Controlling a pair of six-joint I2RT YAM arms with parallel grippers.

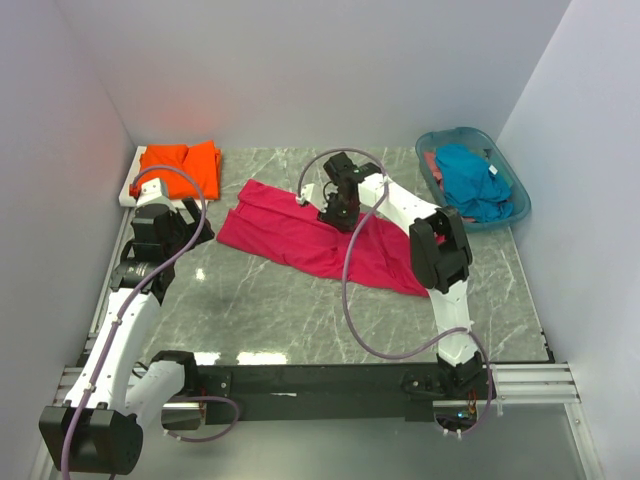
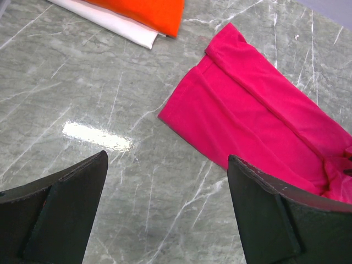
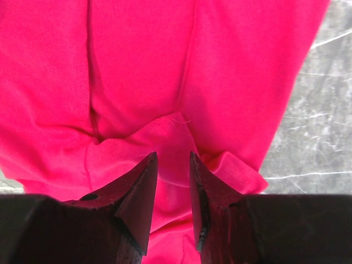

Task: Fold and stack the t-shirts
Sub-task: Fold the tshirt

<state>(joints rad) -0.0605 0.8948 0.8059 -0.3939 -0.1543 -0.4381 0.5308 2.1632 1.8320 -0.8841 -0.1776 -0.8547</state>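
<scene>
The magenta-red t-shirt (image 1: 300, 238) lies partly folded across the middle of the marble table (image 1: 280, 310). My right gripper (image 1: 337, 212) is down on its middle. In the right wrist view its jaws (image 3: 172, 155) stand a little apart, with a rumpled fold of the shirt (image 3: 137, 66) under and between the tips. The orange t-shirt (image 1: 180, 168) lies folded at the back left. My left gripper (image 1: 185, 228) hovers wide open over bare table (image 2: 167, 157), short of the magenta-red shirt's left corner (image 2: 258, 121). The teal-blue t-shirt (image 1: 470, 180) is crumpled in the basket.
A folded white cloth (image 2: 121, 25) lies under the orange t-shirt (image 2: 148, 11). The translucent teal basket (image 1: 522, 200) stands at the back right beside the wall. Walls enclose the table on three sides. The right arm's cable loops over the table's near half.
</scene>
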